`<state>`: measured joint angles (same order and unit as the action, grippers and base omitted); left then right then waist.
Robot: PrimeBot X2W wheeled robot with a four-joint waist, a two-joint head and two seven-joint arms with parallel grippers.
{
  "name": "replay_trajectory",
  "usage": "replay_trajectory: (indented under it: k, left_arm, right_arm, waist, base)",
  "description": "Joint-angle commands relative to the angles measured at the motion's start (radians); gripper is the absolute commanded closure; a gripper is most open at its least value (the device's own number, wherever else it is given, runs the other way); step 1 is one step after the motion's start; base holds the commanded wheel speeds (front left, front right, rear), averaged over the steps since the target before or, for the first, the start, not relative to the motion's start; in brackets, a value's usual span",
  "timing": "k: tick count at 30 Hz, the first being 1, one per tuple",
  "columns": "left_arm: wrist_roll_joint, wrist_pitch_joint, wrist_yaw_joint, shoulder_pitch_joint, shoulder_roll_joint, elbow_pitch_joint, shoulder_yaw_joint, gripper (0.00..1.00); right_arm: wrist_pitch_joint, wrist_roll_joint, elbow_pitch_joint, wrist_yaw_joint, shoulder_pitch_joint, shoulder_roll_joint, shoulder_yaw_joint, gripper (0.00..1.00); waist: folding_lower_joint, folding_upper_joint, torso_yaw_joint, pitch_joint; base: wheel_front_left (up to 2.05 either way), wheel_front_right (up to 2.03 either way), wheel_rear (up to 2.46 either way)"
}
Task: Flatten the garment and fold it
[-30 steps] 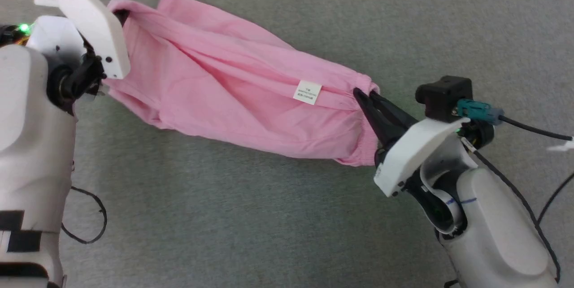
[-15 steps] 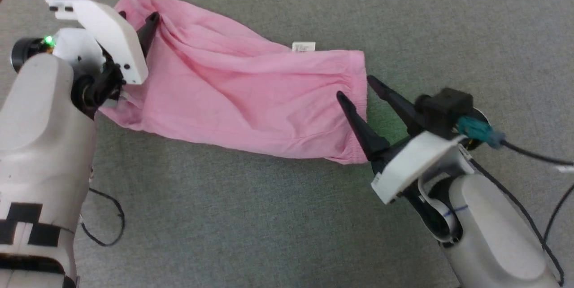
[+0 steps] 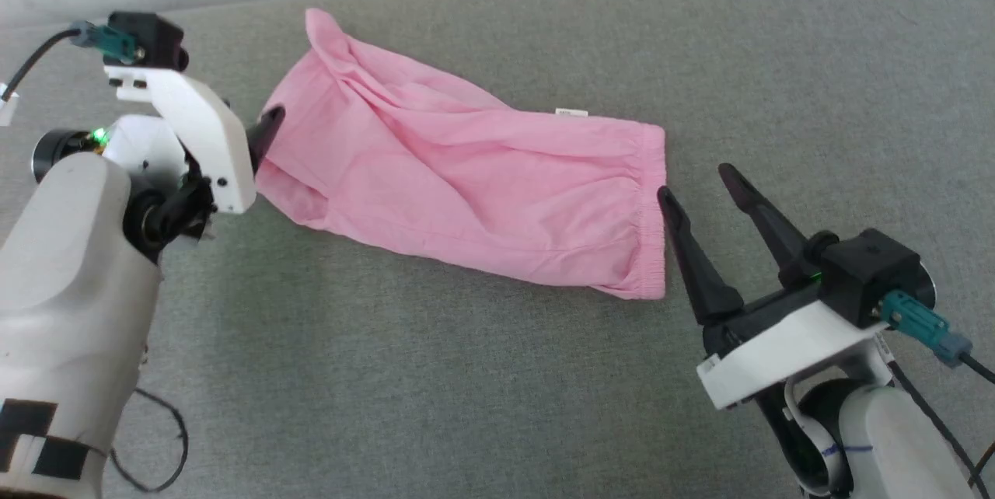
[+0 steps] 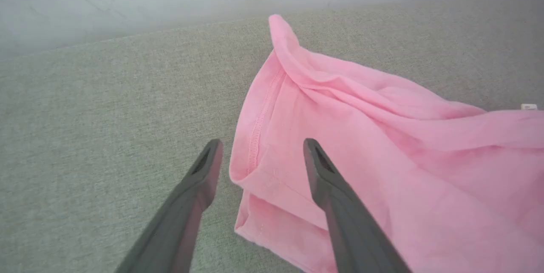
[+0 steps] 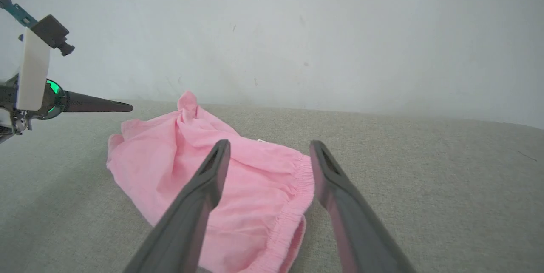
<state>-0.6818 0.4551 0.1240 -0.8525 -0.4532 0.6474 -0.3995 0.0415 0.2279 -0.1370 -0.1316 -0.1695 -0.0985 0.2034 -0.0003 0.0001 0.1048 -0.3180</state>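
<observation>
Both grippers are spread wide and empty above a grey woven surface (image 3: 435,375) that ends at a pale wall (image 5: 297,30) beyond their fingertips. Bare surface stretches behind and outward of each. The garment (image 3: 482,180) lies rumpled between them — its gathered elastic edge (image 3: 651,211) just beside the right gripper (image 3: 696,180), apart from it. Its stitched hem (image 4: 259,124) lies ahead of the left gripper (image 4: 262,143), one finger over pink cloth.
</observation>
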Motion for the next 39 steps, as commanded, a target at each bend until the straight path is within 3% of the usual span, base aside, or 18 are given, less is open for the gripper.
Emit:
replay_trajectory:
  k: [1,10,11,12,14,20,27,32,39]
  left_arm:
    - [-0.012,0.031,0.007,0.018,-0.015,-0.004,-0.014,0.00]
    - [-0.046,0.138,0.007,0.048,-0.021,0.052,-0.076,0.00]
    - [-0.048,0.147,0.007,0.055,-0.021,0.059,-0.086,0.15]
    - [-0.049,0.156,0.007,0.063,-0.021,0.063,-0.099,0.51]
    - [-0.066,0.178,0.007,0.084,-0.013,0.066,-0.121,1.00]
    - [-0.115,0.178,0.007,0.134,0.001,0.069,-0.143,1.00]
    - [-0.113,-0.039,-0.003,0.153,0.026,0.066,-0.101,1.00]
    - [-0.101,-0.144,-0.012,0.148,0.041,0.025,-0.086,1.00]
    - [-0.091,-0.197,-0.018,0.168,0.050,-0.036,-0.091,1.00]
  right_arm:
    - [0.013,-0.007,-0.024,0.001,0.016,0.007,0.002,0.00]
    - [0.039,0.001,-0.038,0.001,0.035,0.022,-0.004,0.00]
    - [0.041,0.001,-0.035,0.001,0.037,0.023,-0.007,0.00]
    - [0.043,0.003,-0.032,0.001,0.039,0.024,-0.009,0.00]
    - [0.056,0.007,-0.022,0.001,0.043,0.025,-0.014,0.00]
    - [0.124,0.023,0.007,0.001,0.043,0.016,-0.029,0.00]
    - [0.329,0.103,0.091,0.001,-0.022,-0.005,-0.023,0.00]
    - [0.467,0.164,0.200,0.001,-0.104,-0.027,0.012,0.00]
    - [0.592,0.192,0.406,0.001,-0.192,-0.042,0.058,0.00]
  waist:
    - [0.0003,-0.0001,-0.003,0.008]
    - [0.0003,-0.0001,0.048,-0.028]
    - [0.0003,-0.0001,0.051,-0.028]
    - [0.0003,-0.0001,0.054,-0.028]
    - [0.0003,-0.0001,0.057,-0.026]
    - [0.0003,-0.0001,0.052,-0.013]
    - [0.0003,-0.0001,0.019,0.007]
    - [0.0003,-0.0001,-0.022,0.013]
    - [0.0003,-0.0001,-0.068,0.010]
  base:
    - [0.00,0.00,0.00]
    - [0.00,0.00,0.00]
    - [0.00,0.00,0.00]
    - [0.00,0.00,0.00]
    - [0.00,0.00,0.00]
    - [0.00,0.00,0.00]
    - [0.00,0.00,0.00]
    - [0.00,0.00,0.00]
    - [0.00,0.00,0.00]
